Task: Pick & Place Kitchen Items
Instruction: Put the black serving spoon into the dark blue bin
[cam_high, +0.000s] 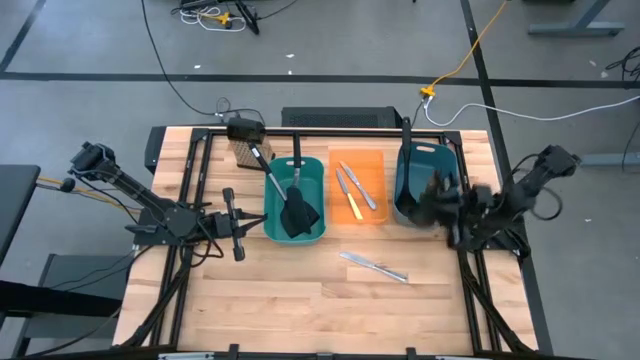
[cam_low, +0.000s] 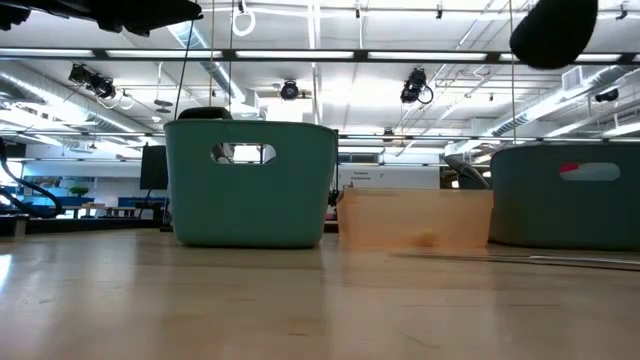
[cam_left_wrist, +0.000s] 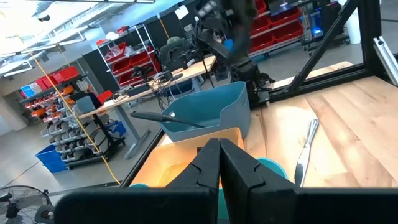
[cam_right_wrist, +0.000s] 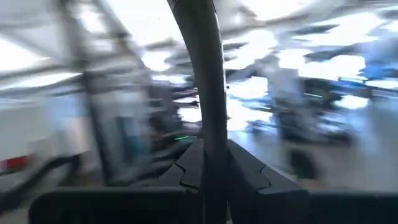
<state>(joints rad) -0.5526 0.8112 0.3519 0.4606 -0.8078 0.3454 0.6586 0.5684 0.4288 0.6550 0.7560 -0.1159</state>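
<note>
Room: an open workshop with ceiling lights, red parts shelves and cables on a grey floor; it is only backdrop to the sorting.
Table (cam_high: 300, 300): pale wood planks in a black frame, mostly bare at the front.
Right teal bin (cam_high: 418, 180): stands at the right; a ladle (cam_left_wrist: 165, 117) lies inside, apparently already sorted.
Left teal bin (cam_high: 296, 200): holds two black slotted spatulas (cam_high: 297, 212), handles leaning on the far rim.
Orange bin (cam_high: 358, 187): between the teal ones, with a yellow-handled knife (cam_high: 352, 201) and a silver knife (cam_high: 362, 190).
Right gripper (cam_right_wrist: 208, 165): beside the right bin, pinching a dark curved handle (cam_right_wrist: 202, 74), probably a ladle being carried to that bin.
Left gripper (cam_left_wrist: 219, 163): waits left of the bins, fingers pressed together, empty.
Loose knife (cam_high: 373, 266): flat on the wood, apart from the bins, likely not yet sorted.
</note>
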